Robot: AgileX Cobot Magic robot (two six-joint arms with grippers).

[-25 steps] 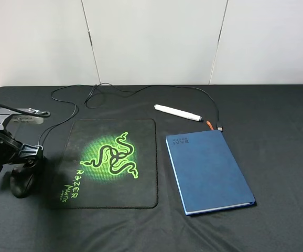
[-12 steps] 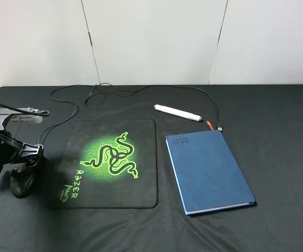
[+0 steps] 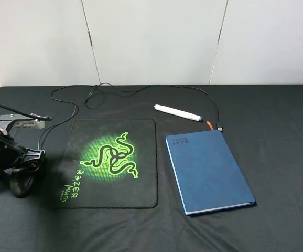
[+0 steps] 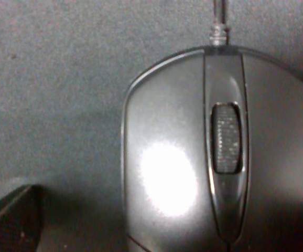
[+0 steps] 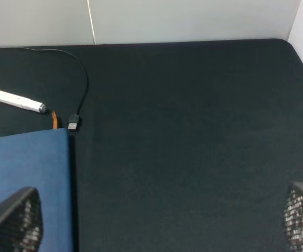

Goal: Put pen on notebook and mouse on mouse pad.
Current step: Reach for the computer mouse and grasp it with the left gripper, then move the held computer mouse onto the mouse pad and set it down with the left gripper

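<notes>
Black mouse (image 4: 193, 157) sits beneath the left hand (image 3: 24, 167), beside the mouse pad (image 3: 141, 189).

mouse (image 3: 19, 188) left of mouse pad (image 3: 109, 163), notebook (image 3: 209, 170) right of it, pen (image 3: 177, 112) behind notebook

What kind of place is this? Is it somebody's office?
Probably a robot test bench dressed like a desk: a black-clothed table, plain white wall panels, and a mouse pad, notebook and mouse laid out.
</notes>
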